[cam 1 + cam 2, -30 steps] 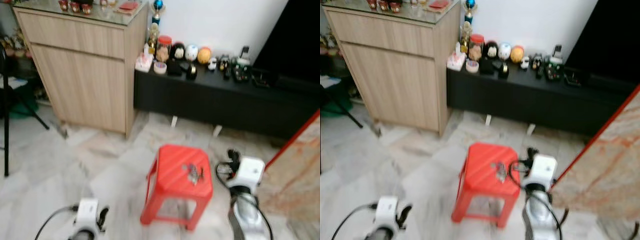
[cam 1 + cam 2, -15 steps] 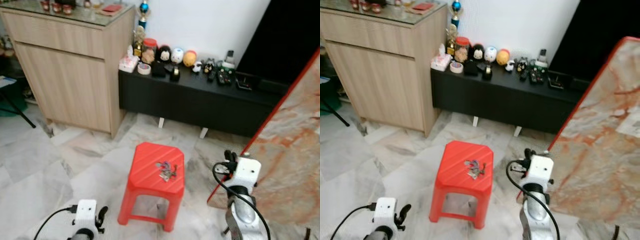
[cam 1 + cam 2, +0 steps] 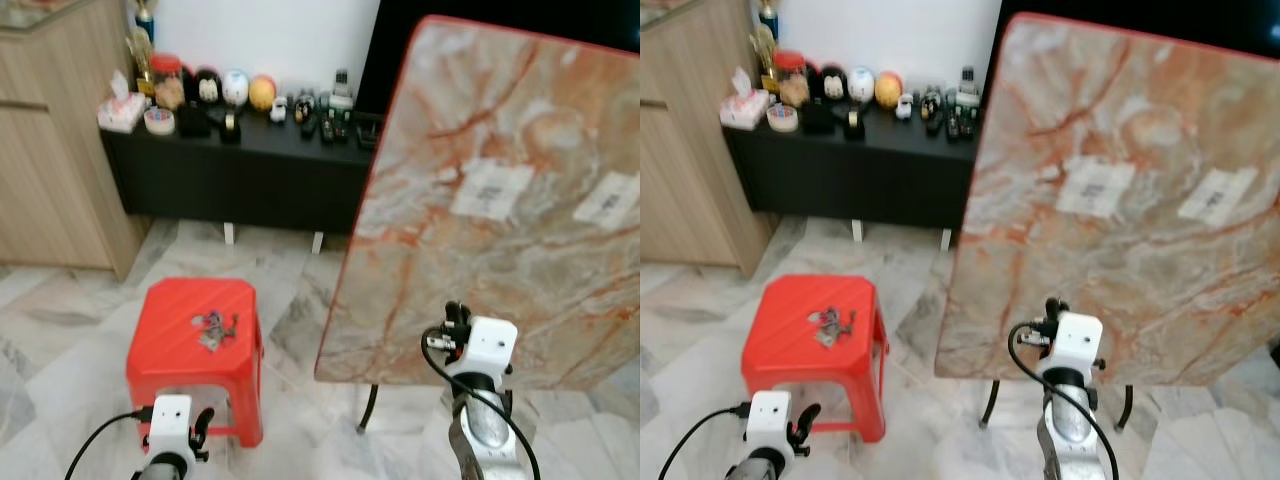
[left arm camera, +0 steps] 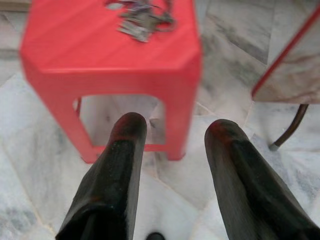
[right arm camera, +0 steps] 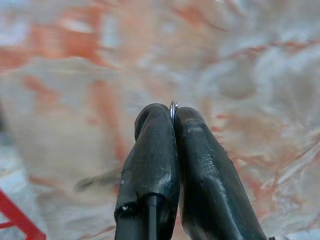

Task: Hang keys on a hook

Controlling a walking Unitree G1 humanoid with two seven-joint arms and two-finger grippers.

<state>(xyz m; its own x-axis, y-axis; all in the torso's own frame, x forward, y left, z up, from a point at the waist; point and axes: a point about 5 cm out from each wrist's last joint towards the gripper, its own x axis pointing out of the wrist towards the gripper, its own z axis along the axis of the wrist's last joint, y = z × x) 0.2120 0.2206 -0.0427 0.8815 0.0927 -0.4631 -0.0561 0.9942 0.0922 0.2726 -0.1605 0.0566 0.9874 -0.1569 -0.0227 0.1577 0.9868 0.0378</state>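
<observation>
Keys [image 3: 214,328] on red stool [image 3: 170,355], marble floor [image 3: 300,310]; left gripper [image 4: 172,132] apart, right gripper [image 5: 172,112] together

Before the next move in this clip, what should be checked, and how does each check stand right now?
1. Keys lie on the red stool: ok.
2. Left gripper open, low, short of the stool: ok.
3. Right gripper shut on a thin metal ring; what it is: cannot tell.
4. Hook located: cannot tell.
5. Tilted marble tabletop close before the right gripper: not ok.
</observation>
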